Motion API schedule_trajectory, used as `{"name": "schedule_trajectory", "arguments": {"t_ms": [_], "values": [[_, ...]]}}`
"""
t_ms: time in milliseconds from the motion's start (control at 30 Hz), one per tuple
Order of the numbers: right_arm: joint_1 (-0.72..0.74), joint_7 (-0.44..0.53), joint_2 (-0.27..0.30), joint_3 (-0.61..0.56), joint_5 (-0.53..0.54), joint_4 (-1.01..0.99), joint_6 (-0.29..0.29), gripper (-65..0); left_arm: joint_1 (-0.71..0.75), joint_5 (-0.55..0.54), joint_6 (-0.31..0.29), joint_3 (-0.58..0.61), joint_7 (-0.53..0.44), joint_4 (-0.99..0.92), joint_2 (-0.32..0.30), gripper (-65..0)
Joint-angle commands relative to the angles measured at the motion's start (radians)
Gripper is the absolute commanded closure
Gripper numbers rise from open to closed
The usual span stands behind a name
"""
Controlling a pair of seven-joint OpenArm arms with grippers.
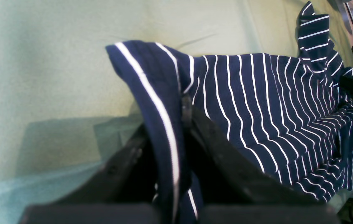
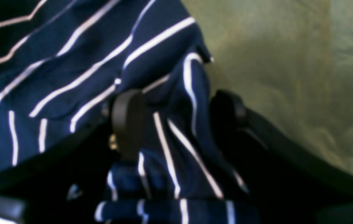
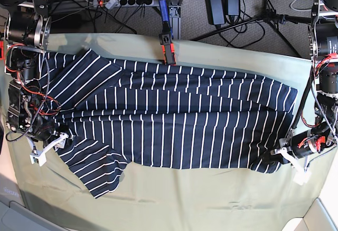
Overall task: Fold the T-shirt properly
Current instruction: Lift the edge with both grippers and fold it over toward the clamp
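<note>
The T-shirt (image 3: 174, 120) lies spread crosswise over the olive-green surface (image 3: 211, 199). One sleeve points toward the far left corner of the base view and the other toward the near left. The near edge is lifted at its right end.

The left end effector (image 1: 176, 133) sits at the shirt's near corner on the right of the base view. Its jaws are closed on a raised fold of striped fabric, which passes between the two black fingers (image 1: 214, 140).

The right end effector (image 2: 176, 124) sits at the sleeve end on the left of the base view. Its jaws are part open around a bunched fold of fabric between the pads (image 2: 128, 121).

A red-and-black clamp (image 3: 169, 48) stands at the far edge of the surface, touching the shirt's far edge. No legible writing or labels are visible.
</note>
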Motion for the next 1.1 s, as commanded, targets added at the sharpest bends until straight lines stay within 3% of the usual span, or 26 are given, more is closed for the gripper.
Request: {"name": "schedule_trajectory", "arguments": {"t_ms": [0, 133, 167, 233, 300, 333, 500, 667, 933, 1067], "values": [[0.03, 0.016, 0.014, 0.003, 0.016, 0.022, 0.027, -35.7, -0.03, -0.021, -0.025, -0.005, -0.011, 0.016, -0.017, 0.0], [0.03, 0.009, 0.014, 0.003, 0.015, 0.022, 0.027, -34.6, -0.03, -0.021, -0.025, -0.005, -0.011, 0.016, -0.017, 0.0], [0.03, 0.009, 0.014, 0.003, 0.015, 0.022, 0.027, -31.2, -0.03, -0.021, -0.025, -0.005, -0.011, 0.016, -0.017, 0.0], [0.03, 0.009, 0.014, 0.003, 0.015, 0.022, 0.027, -18.9, -0.03, -0.021, -0.025, -0.005, -0.011, 0.016, -0.017, 0.0], [0.03, 0.01, 0.015, 0.003, 0.014, 0.022, 0.027, -1.8, -0.03, -0.021, -0.025, -0.005, -0.01, 0.016, -0.017, 0.0], [0.03, 0.01, 0.015, 0.003, 0.015, 0.023, 0.027, 0.0, -0.03, -0.021, -0.025, -0.005, -0.01, 0.016, -0.017, 0.0], [0.027, -0.006, 0.021, 0.003, -0.027, 0.049, 0.027, 0.0, -0.029, -0.053, -0.025, -0.005, -0.007, 0.016, -0.039, 0.0], [0.021, -0.164, 0.043, 0.003, -0.002, 0.16, 0.027, 0.0, -0.029, -0.201, -0.025, -0.005, 0.098, 0.016, -0.116, 0.0], [-0.151, -0.235, 0.151, 0.003, 0.109, 0.444, 0.03, 0.0, 0.042, -0.478, -0.025, -0.005, 0.254, 0.017, -0.226, 0.0], [-0.253, -0.238, 0.205, 0.017, 0.147, 0.521, 0.03, 0.0, 0.087, -0.494, -0.025, -0.005, 0.312, 0.02, -0.253, 0.0]]}}
